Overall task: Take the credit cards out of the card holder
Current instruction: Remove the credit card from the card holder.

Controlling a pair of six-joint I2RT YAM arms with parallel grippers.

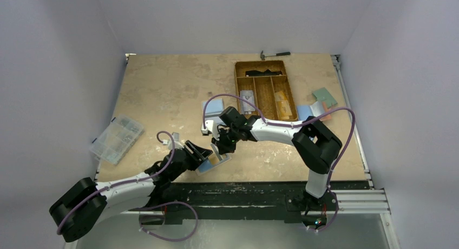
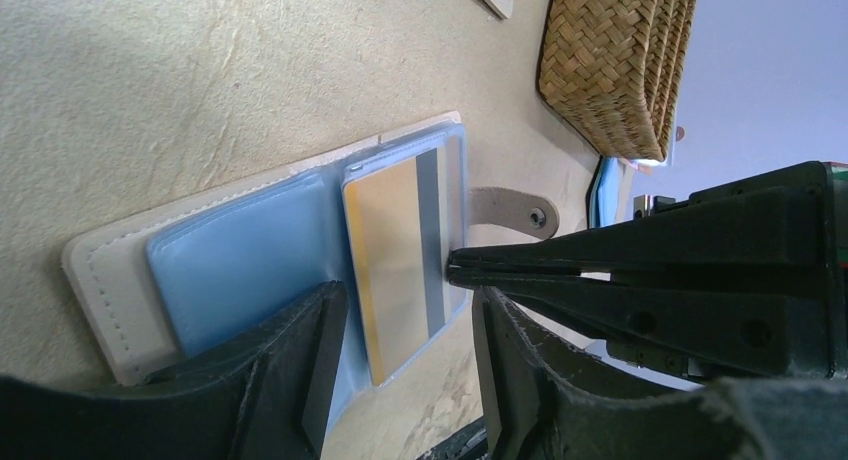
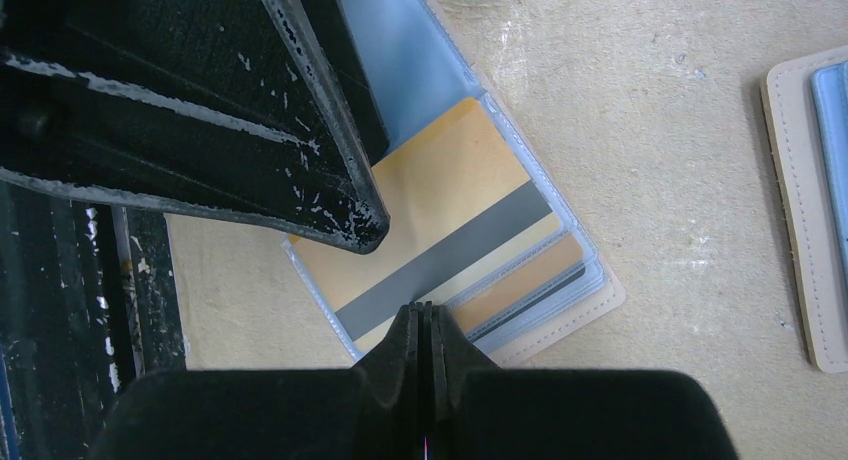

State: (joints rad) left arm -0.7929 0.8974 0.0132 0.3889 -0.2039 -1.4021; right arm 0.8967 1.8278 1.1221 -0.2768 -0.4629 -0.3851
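The card holder (image 2: pixel 110 270) lies open on the table near its front edge, tan outside with light blue faces; it also shows in the top view (image 1: pixel 215 163). In its clear sleeves sit credit cards: a yellow one with a grey stripe (image 3: pixel 450 205) on top and another (image 3: pixel 535 275) peeking out below. My left gripper (image 2: pixel 410 310) is open, its fingers (image 2: pixel 290 380) straddling the striped card (image 2: pixel 395 260). My right gripper (image 3: pixel 425 315) is shut, with the edge of a sleeve between its jaws. Its tips rest on the striped card's edge.
A brown compartment tray (image 1: pixel 265 89) stands at the back right, with a hammer (image 1: pixel 273 54) behind it. A clear organiser box (image 1: pixel 116 138) sits at the left edge. A second tan holder (image 1: pixel 212 108) lies behind the grippers. The black front rail (image 1: pixel 243 187) runs just below the card holder.
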